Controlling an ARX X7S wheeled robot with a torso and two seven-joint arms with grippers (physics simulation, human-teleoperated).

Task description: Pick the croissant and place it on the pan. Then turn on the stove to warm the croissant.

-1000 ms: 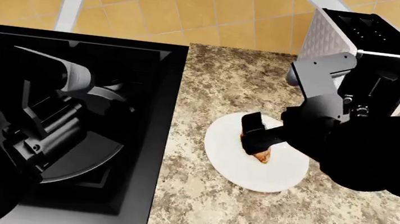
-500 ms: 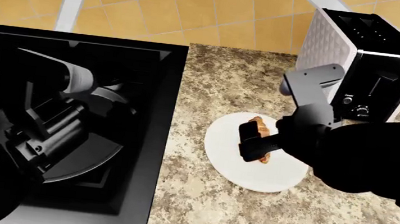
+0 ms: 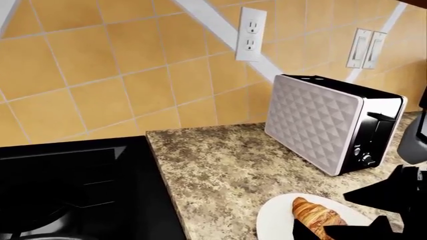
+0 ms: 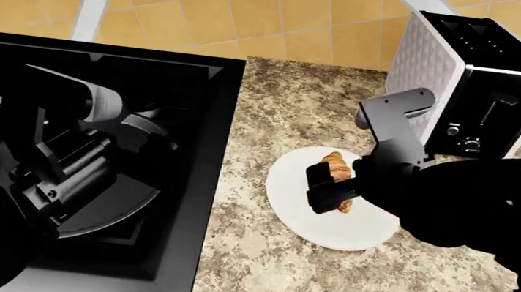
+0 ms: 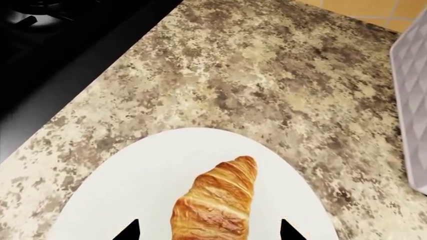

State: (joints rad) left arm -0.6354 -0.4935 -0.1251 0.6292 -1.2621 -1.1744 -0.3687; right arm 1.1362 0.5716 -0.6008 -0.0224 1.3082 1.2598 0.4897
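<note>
The croissant (image 5: 217, 205) lies on the white plate (image 4: 293, 209) on the speckled tabletop (image 4: 294, 106), near the toaster (image 4: 469, 81). The right claw (image 4: 332, 189) is spread, one finger at each side of the croissant. The left claw's state I cannot tell; its arm is over the stove (image 4: 196, 109).

The right pincer (image 4: 332, 191) hides the croissant's (image 4: 338, 166) near end.

Words on the toaster (image 4: 474, 78): some tiny white marks sat by its knobs, too small to read.
Words on the wall outlet (image 3: 251, 34): none.
Other words or numbers: none could be read anywhere.
</note>
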